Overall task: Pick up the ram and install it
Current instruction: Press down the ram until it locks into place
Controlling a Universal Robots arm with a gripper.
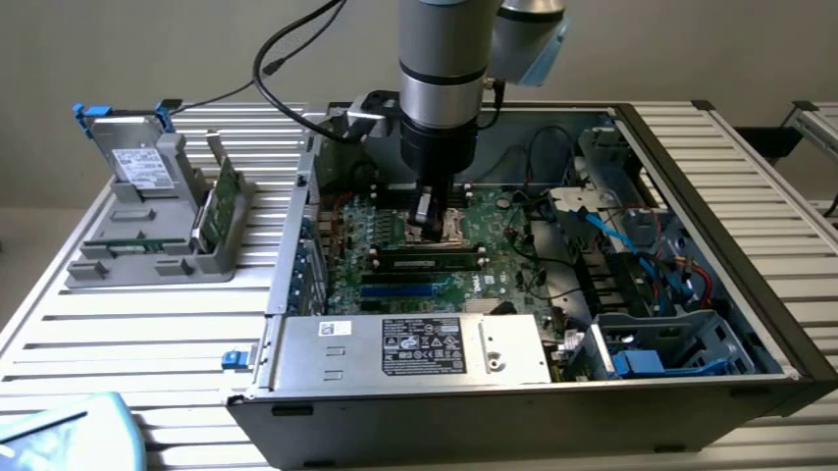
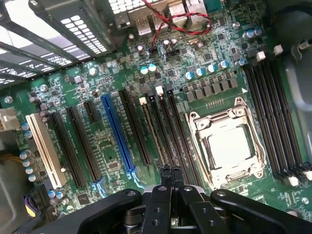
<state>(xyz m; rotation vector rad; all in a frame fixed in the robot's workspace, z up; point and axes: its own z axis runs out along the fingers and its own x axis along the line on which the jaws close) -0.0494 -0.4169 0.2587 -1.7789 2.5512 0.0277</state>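
Exterior view: the gripper [image 1: 425, 222] was seen lowered inside the open computer case [image 1: 733, 196], with its jaws closed together and nothing held between them. The ram [image 1: 427, 262] was found already standing in a slot of the motherboard [image 1: 504, 285], just beside the processor socket [image 1: 452, 234] on the side nearer the camera. Its long axis was laid across the view, from the exterior view's left to its right. The closed jaws were placed just beyond the stick, over the socket's edge; whether it was touched could not be told. In the wrist view the gripper [image 2: 170, 171] was seen over the memory slots [image 2: 165, 126] beside the socket.
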